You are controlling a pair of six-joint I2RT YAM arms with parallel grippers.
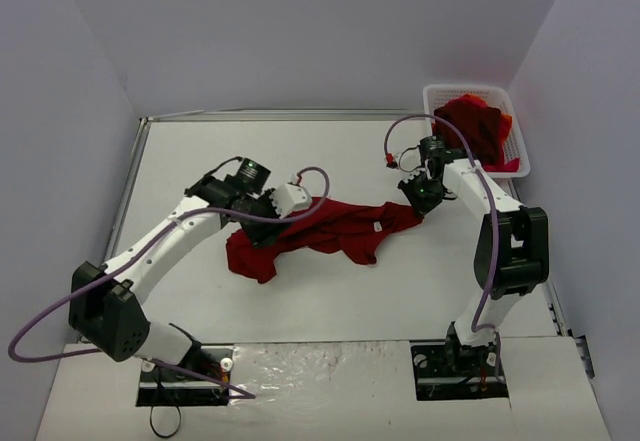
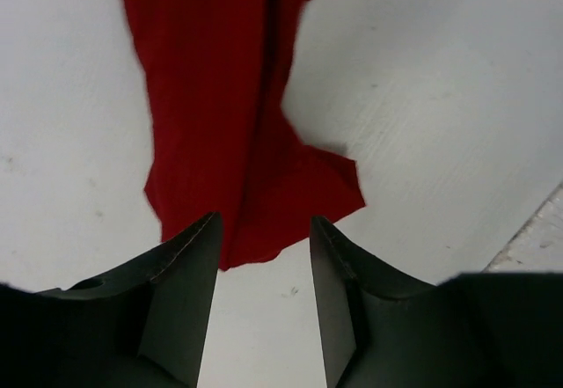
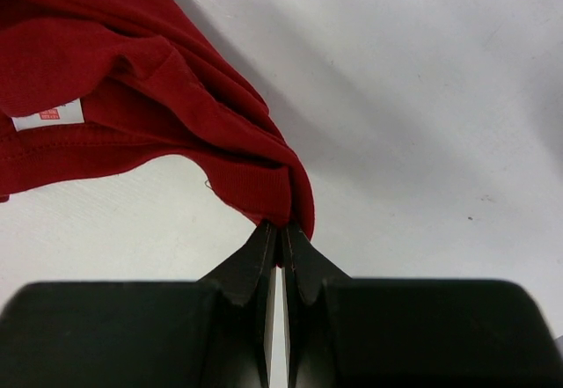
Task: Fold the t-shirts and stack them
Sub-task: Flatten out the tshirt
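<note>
Right tool (image 3: pixel 281 227) tight on t-shirt (image 3: pixel 132 62) edge, white label (image 3: pixel 48 113) near, print unreadable

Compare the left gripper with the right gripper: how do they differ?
The left gripper is open, while the right gripper is shut. The left gripper holds nothing, while the right gripper pinches an edge of the dark red t-shirt. The left gripper is near one end of it, the right gripper at the other. Both are black.

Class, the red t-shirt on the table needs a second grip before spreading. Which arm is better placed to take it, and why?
Left. The left gripper is open over the free end of the t-shirt; the right gripper is shut on its opposite edge, so it is occupied.
</note>
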